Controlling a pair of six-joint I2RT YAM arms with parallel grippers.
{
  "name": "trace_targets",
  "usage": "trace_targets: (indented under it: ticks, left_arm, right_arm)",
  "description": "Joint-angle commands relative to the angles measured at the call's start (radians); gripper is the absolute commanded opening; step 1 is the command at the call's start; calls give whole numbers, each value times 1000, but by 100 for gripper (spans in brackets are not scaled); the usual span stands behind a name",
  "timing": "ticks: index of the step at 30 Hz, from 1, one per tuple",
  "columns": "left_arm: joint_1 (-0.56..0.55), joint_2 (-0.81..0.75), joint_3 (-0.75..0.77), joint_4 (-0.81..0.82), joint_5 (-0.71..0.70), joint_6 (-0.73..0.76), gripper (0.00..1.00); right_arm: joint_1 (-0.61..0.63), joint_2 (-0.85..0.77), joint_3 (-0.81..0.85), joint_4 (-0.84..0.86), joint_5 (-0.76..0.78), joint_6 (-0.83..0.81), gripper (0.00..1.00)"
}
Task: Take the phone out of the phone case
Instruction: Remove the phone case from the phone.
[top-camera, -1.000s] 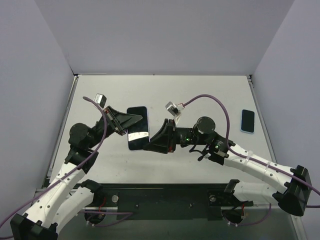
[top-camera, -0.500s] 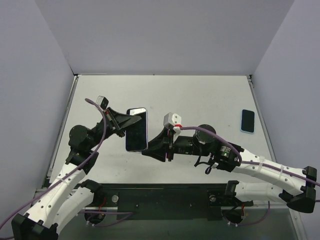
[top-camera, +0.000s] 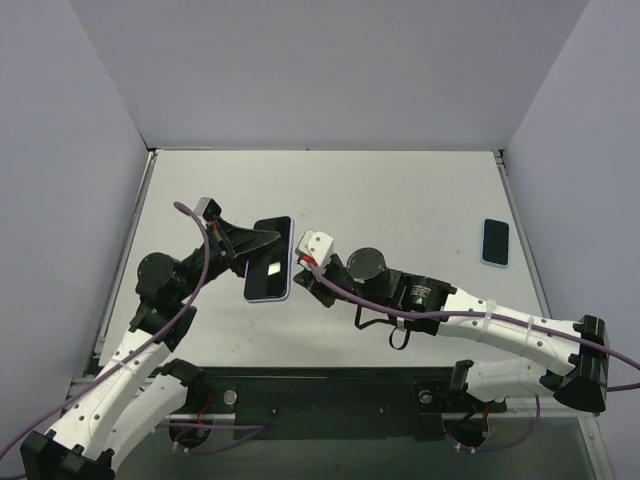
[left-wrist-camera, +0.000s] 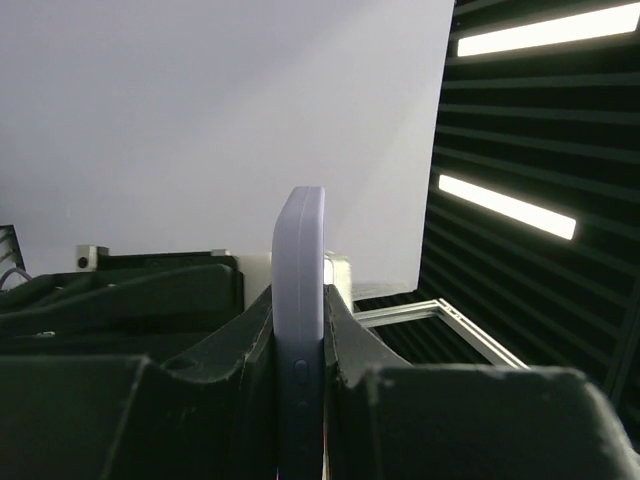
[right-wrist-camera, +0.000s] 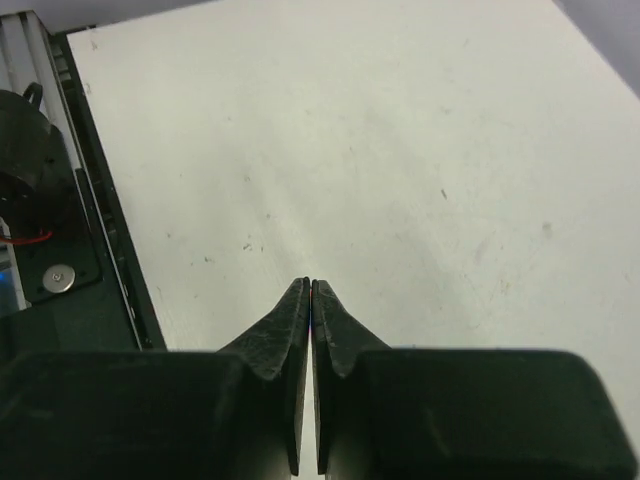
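The left gripper (left-wrist-camera: 300, 305) pinched the purple phone case (left-wrist-camera: 300, 250) tight by its broad faces. The phone (top-camera: 268, 255) sat inside the case, dark screen up, lifted off the table (top-camera: 400, 190). Just to the right of it, the right gripper (right-wrist-camera: 308, 292) had its fingers pressed together with nothing between them. A second phone (top-camera: 495, 242) lay flat, well off to the right.

The lavender plastic phone case (left-wrist-camera: 300, 400) is matt and smooth along its rounded edge, and the black phone screen (top-camera: 265, 280) set in it is glossy. The black plastic fingers (left-wrist-camera: 235, 335) of the left gripper (left-wrist-camera: 300, 296) look dull and faintly grainy. The white table (right-wrist-camera: 400, 150) is matt and lightly speckled. At 3 o'clock, a blue-rimmed second phone (top-camera: 494, 241) has a glossy dark face.
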Motion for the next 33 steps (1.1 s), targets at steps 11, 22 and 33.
trace_targets:
  ticks: [11,22,33]
  left_arm:
    - [28,-15,87,-55,-112,358,0]
    - [89,-53,129,-181,-149,522,0]
    - [112,-14,94,-60,-67,424,0]
  right_arm:
    - [-51,-150,-173,36,-130,576,53]
    - [-126,-158,-133,133,-262,908,59]
    - [-152,-152,-148,333,-522,892,49]
